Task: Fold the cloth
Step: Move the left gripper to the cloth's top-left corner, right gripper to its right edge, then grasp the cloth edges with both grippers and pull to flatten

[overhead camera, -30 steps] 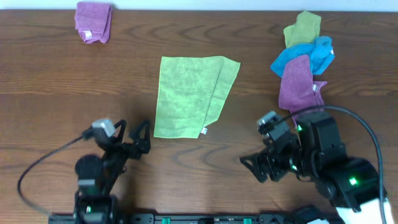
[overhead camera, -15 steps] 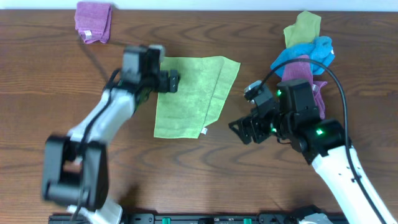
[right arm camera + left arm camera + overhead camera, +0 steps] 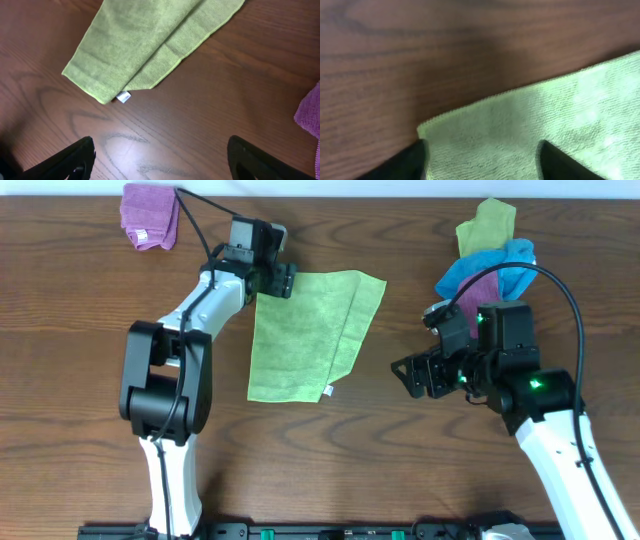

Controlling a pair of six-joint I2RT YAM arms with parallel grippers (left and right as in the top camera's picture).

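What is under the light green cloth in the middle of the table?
The wooden table shows all around the cloth, so it lies on it. Along its right side two green layers overlap. Anything beneath the cloth is covered and cannot be seen.

A robotics lab: wooden table (image 3: pixel 330 450) bearing two cabled arms (image 3: pixel 165 380).

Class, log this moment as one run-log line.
left tool: open, at far-left corner of cloth | right tool: open, clear of cloth | cloth: flat, partly folded
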